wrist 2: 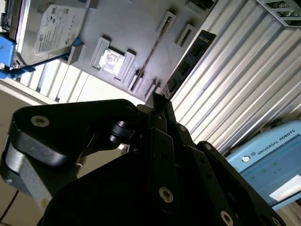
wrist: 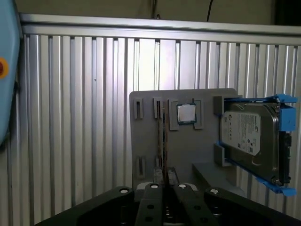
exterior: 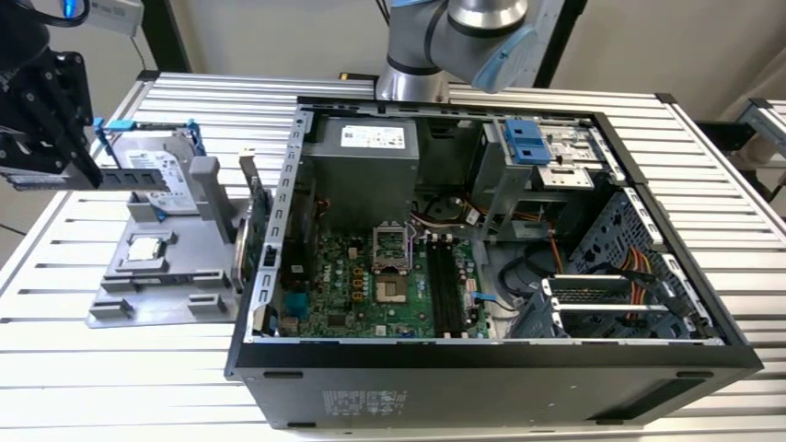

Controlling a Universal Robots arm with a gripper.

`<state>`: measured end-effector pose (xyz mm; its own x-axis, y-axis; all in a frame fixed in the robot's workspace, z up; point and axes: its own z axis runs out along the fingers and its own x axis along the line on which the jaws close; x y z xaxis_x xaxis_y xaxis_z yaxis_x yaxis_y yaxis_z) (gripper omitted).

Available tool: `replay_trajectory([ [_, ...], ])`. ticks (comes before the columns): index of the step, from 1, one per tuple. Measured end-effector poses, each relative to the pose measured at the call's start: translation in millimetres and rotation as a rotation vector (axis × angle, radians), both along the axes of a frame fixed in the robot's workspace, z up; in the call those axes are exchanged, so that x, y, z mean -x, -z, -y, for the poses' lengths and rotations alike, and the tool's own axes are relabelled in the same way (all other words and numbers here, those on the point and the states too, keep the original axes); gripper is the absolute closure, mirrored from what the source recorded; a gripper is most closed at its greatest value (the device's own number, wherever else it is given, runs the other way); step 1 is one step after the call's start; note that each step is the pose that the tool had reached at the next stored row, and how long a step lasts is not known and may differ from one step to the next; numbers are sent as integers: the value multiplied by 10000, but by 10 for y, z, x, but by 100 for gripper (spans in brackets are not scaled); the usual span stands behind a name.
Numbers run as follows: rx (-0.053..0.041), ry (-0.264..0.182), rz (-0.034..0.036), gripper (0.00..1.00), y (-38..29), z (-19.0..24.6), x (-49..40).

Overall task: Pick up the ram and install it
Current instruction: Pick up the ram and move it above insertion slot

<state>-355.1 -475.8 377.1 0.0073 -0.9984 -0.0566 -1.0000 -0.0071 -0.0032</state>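
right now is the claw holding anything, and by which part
The claw is shut on the ram, pinching its flat faces from above at the upper long edge. Along the stick's length the hold sits near the middle.

On the table point(exterior: 74, 368), the computer case point(exterior: 491, 378) sits at the exterior view's right, with the holder point(exterior: 166, 285) just left of it. The holder bears the hard drive point(exterior: 166, 198) far and the processor point(exterior: 145, 249) nearer. The gripper point(exterior: 84, 173) holds the ram point(exterior: 135, 177) over the holder.

Exterior view looks down — both wrist views face the tray point(wrist: 188, 146).
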Motion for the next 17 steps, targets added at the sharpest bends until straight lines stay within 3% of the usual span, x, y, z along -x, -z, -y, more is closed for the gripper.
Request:
replay_trajectory([
  [17, 3, 0, 0, 100, -2, 0, -49],
])
